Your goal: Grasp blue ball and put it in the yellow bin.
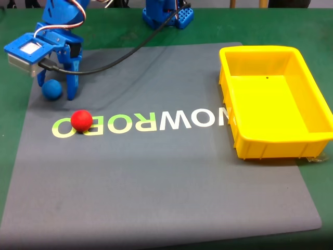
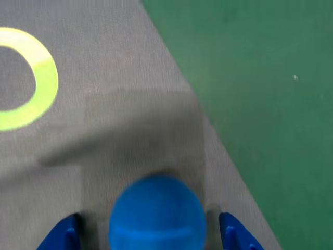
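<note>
**Claw over blue ball, grasp not closed yet**

Claw [image 1: 54,92] is down at the far left corner of the grey mat [image 1: 166,177], fingers spread w/ one either side of the blue ball [image 1: 52,89]. Wrist view confirms: ball [image 2: 156,213] sits centred between the two blue fingertips [image 2: 65,237], a visible gap each side, so nothing pinched yet. Ball rests on the mat, near its left edge where green table [image 2: 250,78] begins.

Progress, as I judge it: approach done, claw aligned. Left to do: close on ball, lift, carry across the mat, drop in the yellow bin [image 1: 312,94]. Bin sits at the mat's right edge, well apart from the ball, and looks empty.

Red ball [image 1: 81,120] lies near the blue one, on the printed lettering, nearer the front edge; not between the fingers, so prob. no interference.

Orientation: ball is round, no long axis, no facing direction, so any grip angle works. Bin's long axis runs roughly front-to-back in the fixed view, open side up.
</note>
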Controlling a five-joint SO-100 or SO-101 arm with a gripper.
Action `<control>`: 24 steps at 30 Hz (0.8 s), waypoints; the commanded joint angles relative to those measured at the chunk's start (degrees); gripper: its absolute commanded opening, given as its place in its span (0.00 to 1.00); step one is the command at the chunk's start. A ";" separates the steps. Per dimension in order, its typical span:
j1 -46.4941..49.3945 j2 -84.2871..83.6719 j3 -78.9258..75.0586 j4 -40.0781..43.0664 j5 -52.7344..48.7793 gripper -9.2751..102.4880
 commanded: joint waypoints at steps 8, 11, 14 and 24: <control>-1.85 -0.53 -5.36 -0.35 2.20 0.16; -2.02 -0.18 -5.36 0.44 2.64 0.08; -2.20 0.18 -5.45 0.44 2.99 0.08; -5.89 7.91 -10.28 0.44 4.31 0.08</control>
